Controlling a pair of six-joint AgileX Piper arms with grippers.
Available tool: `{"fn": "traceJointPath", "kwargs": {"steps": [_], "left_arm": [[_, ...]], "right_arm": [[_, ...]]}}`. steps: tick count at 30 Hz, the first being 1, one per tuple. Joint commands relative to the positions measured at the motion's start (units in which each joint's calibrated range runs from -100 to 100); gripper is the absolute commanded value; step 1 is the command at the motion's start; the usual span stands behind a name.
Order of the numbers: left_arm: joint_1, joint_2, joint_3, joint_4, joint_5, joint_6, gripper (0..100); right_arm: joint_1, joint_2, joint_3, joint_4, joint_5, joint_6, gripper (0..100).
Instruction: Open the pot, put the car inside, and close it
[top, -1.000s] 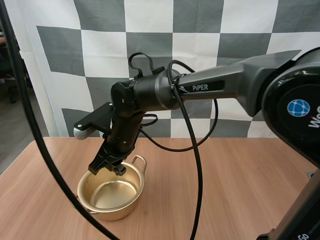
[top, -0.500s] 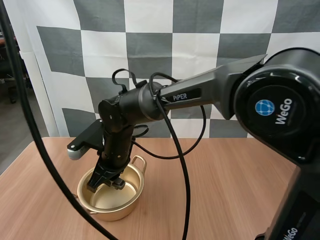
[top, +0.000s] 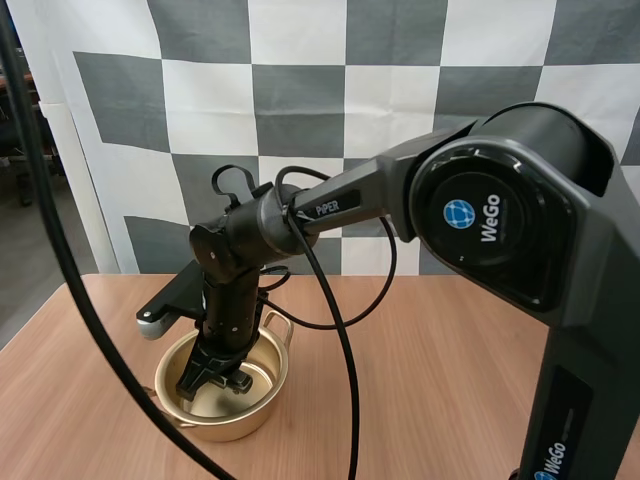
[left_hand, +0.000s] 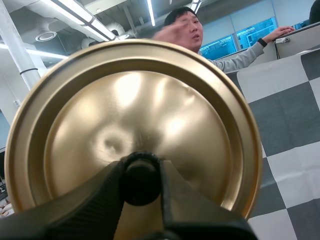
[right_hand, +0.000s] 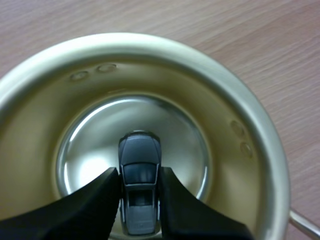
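**Mid-placement, both arms occupied**

The right fingers (right_hand: 112, 187) are clamped on the sides of the small grey toy car (right_hand: 139, 170), low inside the round gold-coloured metal pot (right_hand: 150, 42) on the wooden counter (top: 450, 380). Whether its wheels touch the bottom I cannot tell. The left fingers (left_hand: 112, 187) pinch the black knob (left_hand: 141, 177) of the gold metal lid (left_hand: 135, 115), probably held away so the pot's mouth is free for the car. Letting go of the car looks like the next step
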Motion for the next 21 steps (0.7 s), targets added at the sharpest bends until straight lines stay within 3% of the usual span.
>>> {"fn": "traceJointPath", "kwargs": {"steps": [1, 21], "left_arm": [[-0.01, 0.0, 0.0, 0.0, 0.0, -0.1, 0], [-0.01, -0.1, 0.0, 0.0, 0.0, -0.7, 0]], "right_arm": [[0.0, 0.2, 0.0, 0.0, -1.0, 0.0, 0], [0.0, 2.1, 0.0, -1.1, -4.1, 0.0, 0]]}}
